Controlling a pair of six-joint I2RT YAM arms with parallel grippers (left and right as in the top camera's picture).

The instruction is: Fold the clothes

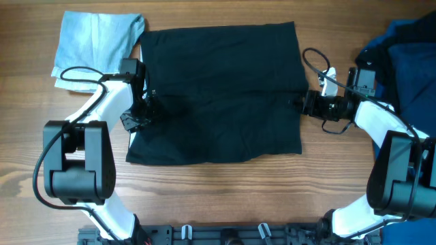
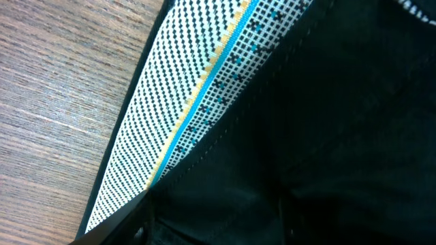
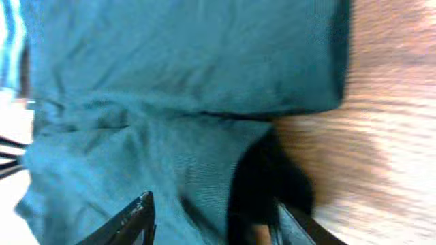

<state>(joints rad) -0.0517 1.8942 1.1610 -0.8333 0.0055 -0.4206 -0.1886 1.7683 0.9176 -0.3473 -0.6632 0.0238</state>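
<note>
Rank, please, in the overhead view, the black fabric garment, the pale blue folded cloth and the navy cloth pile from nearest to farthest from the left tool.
1. Black fabric garment: the left tool is at its left edge.
2. Pale blue folded cloth: upper left.
3. Navy cloth pile: far right.

Navy clothes (image 1: 407,58) cut off at overhead view's right edge

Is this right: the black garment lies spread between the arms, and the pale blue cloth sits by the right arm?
Not quite: the overhead view shows the pale blue cloth by the left arm. The black garment does lie spread between the arms.
</note>
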